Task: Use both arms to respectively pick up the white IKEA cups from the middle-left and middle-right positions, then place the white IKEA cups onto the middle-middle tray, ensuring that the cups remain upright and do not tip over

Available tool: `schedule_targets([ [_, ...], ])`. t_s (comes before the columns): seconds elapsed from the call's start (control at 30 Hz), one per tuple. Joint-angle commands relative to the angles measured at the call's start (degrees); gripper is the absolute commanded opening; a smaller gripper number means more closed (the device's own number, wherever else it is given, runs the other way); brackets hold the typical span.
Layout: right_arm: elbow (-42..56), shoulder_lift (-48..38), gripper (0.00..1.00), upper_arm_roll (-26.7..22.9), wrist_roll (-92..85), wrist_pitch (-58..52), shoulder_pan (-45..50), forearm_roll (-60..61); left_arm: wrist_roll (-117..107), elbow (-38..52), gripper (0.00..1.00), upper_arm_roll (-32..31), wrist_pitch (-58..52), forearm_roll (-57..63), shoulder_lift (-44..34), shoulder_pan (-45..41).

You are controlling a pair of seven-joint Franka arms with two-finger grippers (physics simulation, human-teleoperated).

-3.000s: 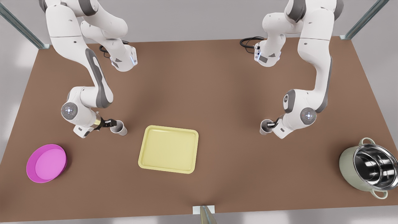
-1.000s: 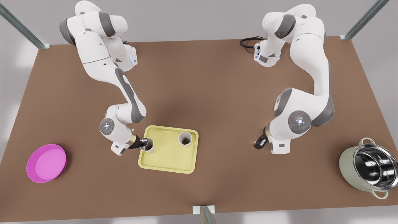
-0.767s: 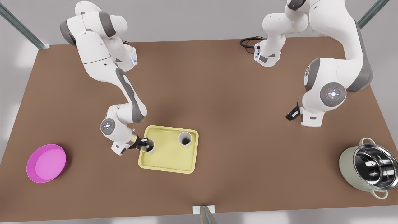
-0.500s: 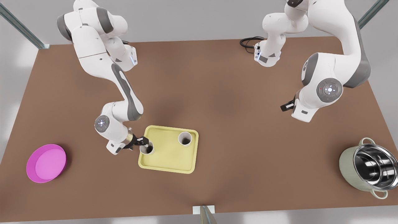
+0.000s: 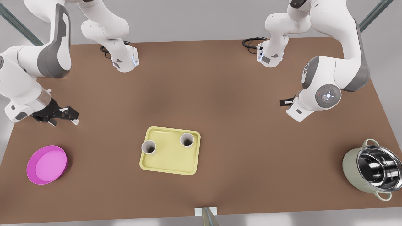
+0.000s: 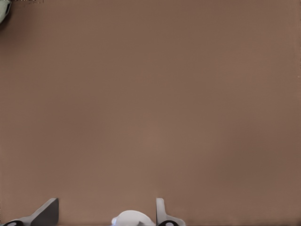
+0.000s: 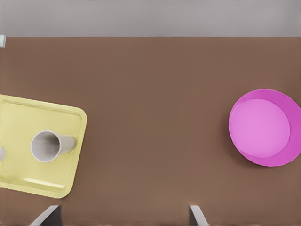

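Note:
Two white IKEA cups stand upright on the pale yellow tray [image 5: 171,158] in the middle of the table. One cup [image 5: 149,147] is at the tray's edge toward the front view's left, the other [image 5: 187,139] near its far corner. My right gripper [image 5: 74,116] hangs open and empty at the front view's left, far from the tray. Its wrist view shows its gripper [image 7: 123,212], the tray [image 7: 19,117] and one cup [image 7: 47,146]. My left gripper [image 5: 283,102] hovers at the front view's right, its gripper [image 6: 107,205] open over bare table.
A magenta-pink bowl [image 5: 47,164] [image 7: 263,127] sits near the front edge at the front view's left. A large steel pot [image 5: 373,169] stands at the front view's right; a sliver of the pot [image 6: 2,12] shows in the left wrist view. Both arm bases stand at the table's far edge.
My right gripper let go of the cup on the tray, opened, and swung away to the front view's left. My left arm drifted slightly farther back, empty.

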Motion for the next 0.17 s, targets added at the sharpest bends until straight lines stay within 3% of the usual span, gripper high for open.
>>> schedule_targets([
  [0.0,0.9,-1.9,1.00,-0.2,2.8,-14.9,1.0,-1.5,12.1,0.0,1.00,0.0,-0.2,0.0,0.0,-0.1],
  [0.13,1.0,-1.6,1.00,-0.4,3.1,-15.0,1.1,-1.5,12.1,-0.1,1.00,-0.1,-0.2,0.0,0.0,-0.1],
])
